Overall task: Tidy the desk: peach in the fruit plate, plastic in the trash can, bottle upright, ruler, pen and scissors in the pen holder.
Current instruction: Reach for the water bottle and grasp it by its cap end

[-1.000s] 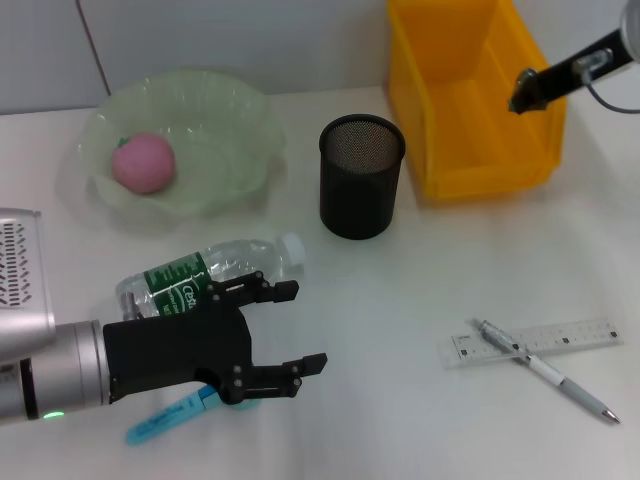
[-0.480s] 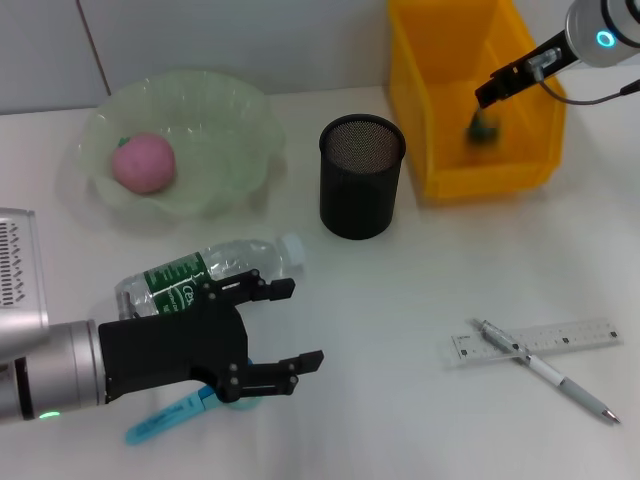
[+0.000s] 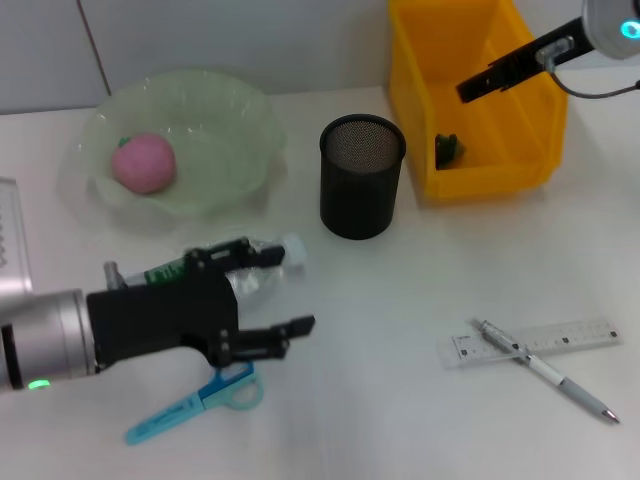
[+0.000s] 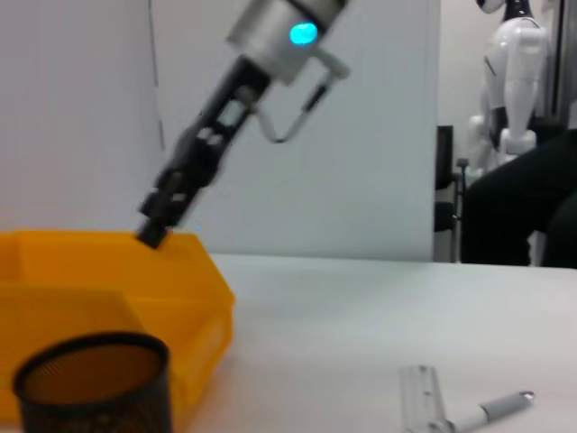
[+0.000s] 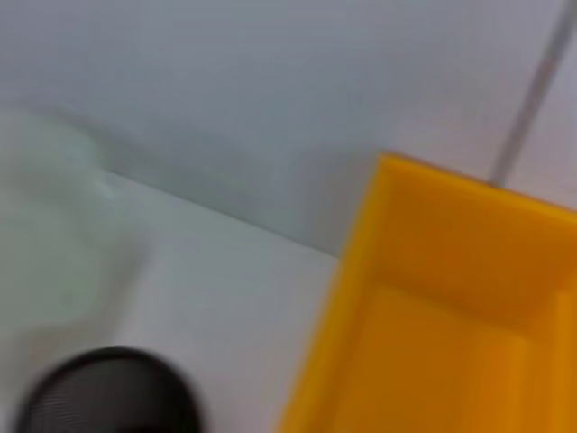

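Inside the yellow plastic bin [image 3: 520, 165], a dark plastic scrap [image 3: 447, 148] is now lying, dropped there; the right gripper [image 3: 472, 89] is pulling away, its finger state unreadable. The left gripper [image 3: 270, 288], fingers spread, is above the toppled clear water bottle [image 3: 262, 262].

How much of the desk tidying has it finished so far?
Partly done: the peach sits in the fruit plate, and a dark scrap lies in the yellow bin. In hand: the left gripper, open, is above the lying bottle. Left: ruler, pen and scissors lie outside the pen holder.
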